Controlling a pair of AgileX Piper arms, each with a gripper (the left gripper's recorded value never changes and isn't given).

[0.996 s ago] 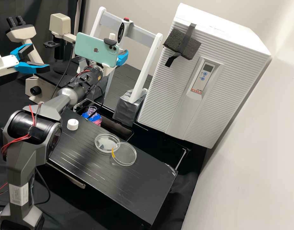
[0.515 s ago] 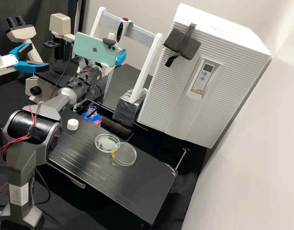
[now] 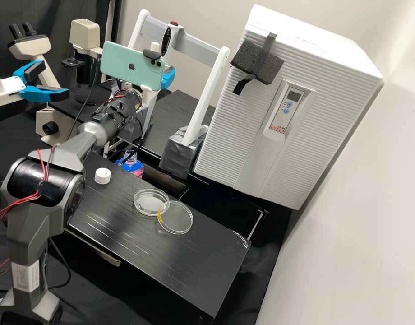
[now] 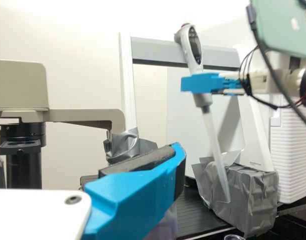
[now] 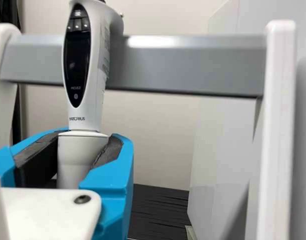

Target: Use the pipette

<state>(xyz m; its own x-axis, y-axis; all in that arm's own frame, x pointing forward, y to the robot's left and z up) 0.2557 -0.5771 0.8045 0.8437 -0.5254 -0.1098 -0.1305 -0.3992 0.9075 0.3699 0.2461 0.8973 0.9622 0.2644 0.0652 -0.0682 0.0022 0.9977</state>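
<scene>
The white pipette (image 3: 166, 39) with a red top button stands upright at the grey bar of the white stand (image 3: 198, 47). My right gripper (image 3: 166, 77) is shut on its lower body, seen close in the right wrist view as the pipette (image 5: 85, 75) pinched by the gripper (image 5: 78, 152). In the left wrist view the pipette (image 4: 195, 55) hangs in that gripper (image 4: 206, 82), its long tip pointing down at a taped block. My left gripper (image 3: 47, 82) is open at the far left, near the microscope.
On the black platform (image 3: 171, 257) lie two clear petri dishes (image 3: 149, 201) and a white cap (image 3: 102, 175); a bottle of pink liquid (image 3: 131, 164) stands just behind it. A microscope (image 3: 47, 122) stands back left. A large white machine (image 3: 288, 104) fills the right.
My right gripper and the pipette have shifted slightly left and up along the stand's bar. The left gripper has barely moved.
</scene>
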